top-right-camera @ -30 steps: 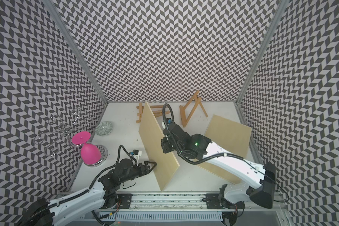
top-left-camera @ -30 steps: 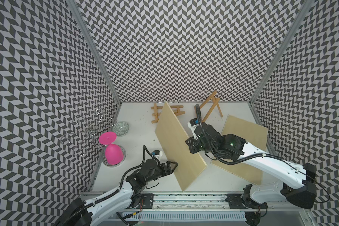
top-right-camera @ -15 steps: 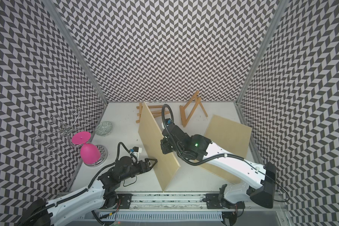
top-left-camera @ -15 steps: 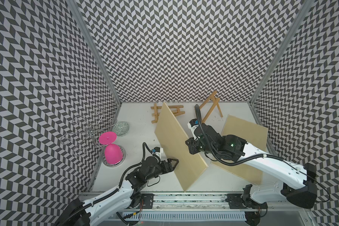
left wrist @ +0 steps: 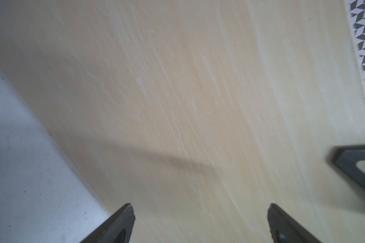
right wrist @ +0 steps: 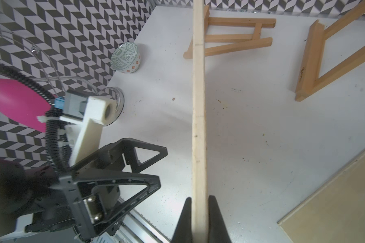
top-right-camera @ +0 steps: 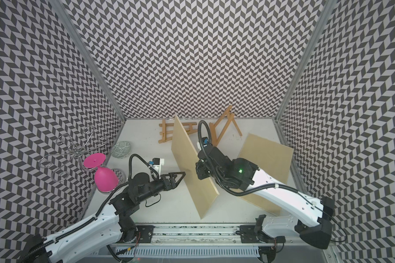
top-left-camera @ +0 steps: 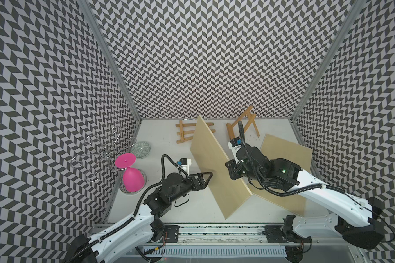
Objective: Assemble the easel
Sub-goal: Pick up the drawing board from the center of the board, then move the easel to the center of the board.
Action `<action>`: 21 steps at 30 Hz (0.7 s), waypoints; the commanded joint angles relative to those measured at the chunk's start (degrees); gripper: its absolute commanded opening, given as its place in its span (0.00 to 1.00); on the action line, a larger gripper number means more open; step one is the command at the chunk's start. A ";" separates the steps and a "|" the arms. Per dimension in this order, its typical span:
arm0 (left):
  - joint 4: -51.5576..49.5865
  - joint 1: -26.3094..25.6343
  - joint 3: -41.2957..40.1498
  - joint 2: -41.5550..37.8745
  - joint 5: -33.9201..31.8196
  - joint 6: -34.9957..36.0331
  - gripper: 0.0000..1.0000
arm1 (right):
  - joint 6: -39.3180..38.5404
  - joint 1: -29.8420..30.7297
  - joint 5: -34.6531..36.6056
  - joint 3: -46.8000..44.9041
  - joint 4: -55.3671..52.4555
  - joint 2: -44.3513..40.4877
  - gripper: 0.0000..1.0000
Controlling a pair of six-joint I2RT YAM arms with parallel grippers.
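Observation:
My right gripper (right wrist: 199, 198) is shut on the top edge of a pale wooden board (top-left-camera: 214, 164) that stands tilted on its long edge mid-table, also seen in a top view (top-right-camera: 192, 164). My left gripper (top-left-camera: 209, 176) is open, its tips close to the board's left face (left wrist: 177, 105), with nothing between the fingers (left wrist: 126, 212). A folded wooden easel (top-left-camera: 187, 133) lies flat at the back, partly hidden by the board. A second easel (top-left-camera: 244, 123) stands spread at the back right. Another board (top-left-camera: 285, 159) lies flat under my right arm.
An upturned pink wine glass (top-left-camera: 132, 175) hangs on a wire rack (top-left-camera: 100, 150) at the left wall. A patterned bowl (top-left-camera: 140, 149) sits behind it. Patterned walls close in three sides, and the arms' rail (top-left-camera: 214, 230) runs along the front.
My left gripper has opened wider and risen, staying near the board's face. The right gripper still holds the board in about the same place.

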 commanded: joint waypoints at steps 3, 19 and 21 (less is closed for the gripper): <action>1.79 -0.18 4.63 -0.94 -1.74 0.04 1.00 | -0.49 -1.66 2.91 4.38 15.13 -5.72 0.00; 6.02 -0.18 17.07 8.38 -8.24 -4.17 1.00 | -3.93 -15.13 4.08 21.89 8.52 -1.46 0.00; 6.08 -0.19 18.65 9.98 -7.99 -4.48 1.00 | -4.63 -17.10 4.18 23.61 8.44 -0.31 0.00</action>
